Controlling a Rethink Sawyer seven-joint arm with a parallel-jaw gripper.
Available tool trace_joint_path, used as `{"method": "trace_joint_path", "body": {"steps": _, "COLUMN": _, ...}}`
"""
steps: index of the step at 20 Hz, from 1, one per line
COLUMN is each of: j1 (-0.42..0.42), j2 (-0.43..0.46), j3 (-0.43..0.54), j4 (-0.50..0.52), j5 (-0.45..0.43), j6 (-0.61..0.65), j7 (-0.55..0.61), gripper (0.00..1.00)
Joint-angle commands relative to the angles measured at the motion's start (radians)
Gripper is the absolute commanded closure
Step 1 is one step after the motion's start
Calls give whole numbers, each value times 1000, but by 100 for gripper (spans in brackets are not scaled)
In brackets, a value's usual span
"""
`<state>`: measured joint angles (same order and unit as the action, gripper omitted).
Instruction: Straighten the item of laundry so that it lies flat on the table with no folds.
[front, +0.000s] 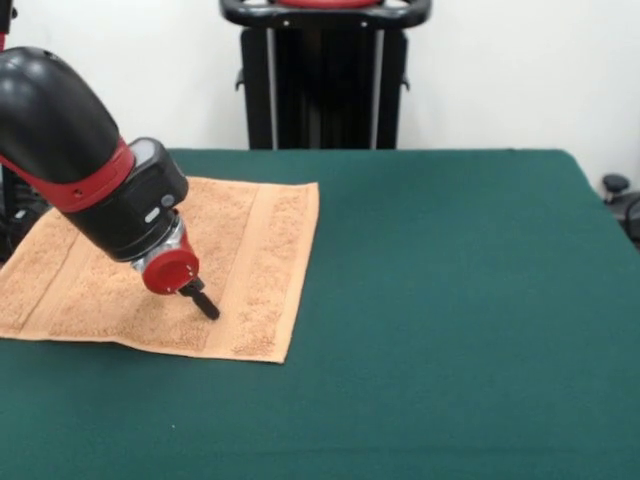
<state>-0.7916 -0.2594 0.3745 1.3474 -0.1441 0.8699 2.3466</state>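
The item of laundry (262, 262) is an orange-tan terry towel lying spread out on the left part of the dark green table (450, 300). A flat woven band runs near its right edge. Its left side reaches the picture's left edge, partly behind the arm. My gripper (205, 304) hangs from the red and black arm, tilted, with its dark tip down at the towel's surface near the front right part. The tip looks like one narrow black piece.
A black stand (325, 75) rises behind the table's far edge. Dark gear (620, 200) shows at the right edge, off the table. Green cloth stretches wide to the right of the towel.
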Motion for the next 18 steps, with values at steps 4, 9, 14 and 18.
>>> {"method": "trace_joint_path", "body": {"steps": 4, "j1": 151, "j2": 210, "j3": 164, "j4": 231, "j5": 100, "j6": -342, "j7": 151, "gripper": 0}}
{"method": "trace_joint_path", "body": {"steps": 9, "j1": 130, "j2": 217, "j3": 203, "j4": 281, "j5": 151, "j6": -371, "j7": 114, "gripper": 0}}
{"method": "trace_joint_path", "body": {"steps": 14, "j1": 127, "j2": 216, "j3": 222, "j4": 315, "j5": 198, "j6": -395, "j7": 102, "gripper": 0}}
{"method": "trace_joint_path", "body": {"steps": 18, "j1": 142, "j2": 210, "j3": 224, "j4": 334, "j5": 235, "j6": -434, "j7": 133, "gripper": 0}}
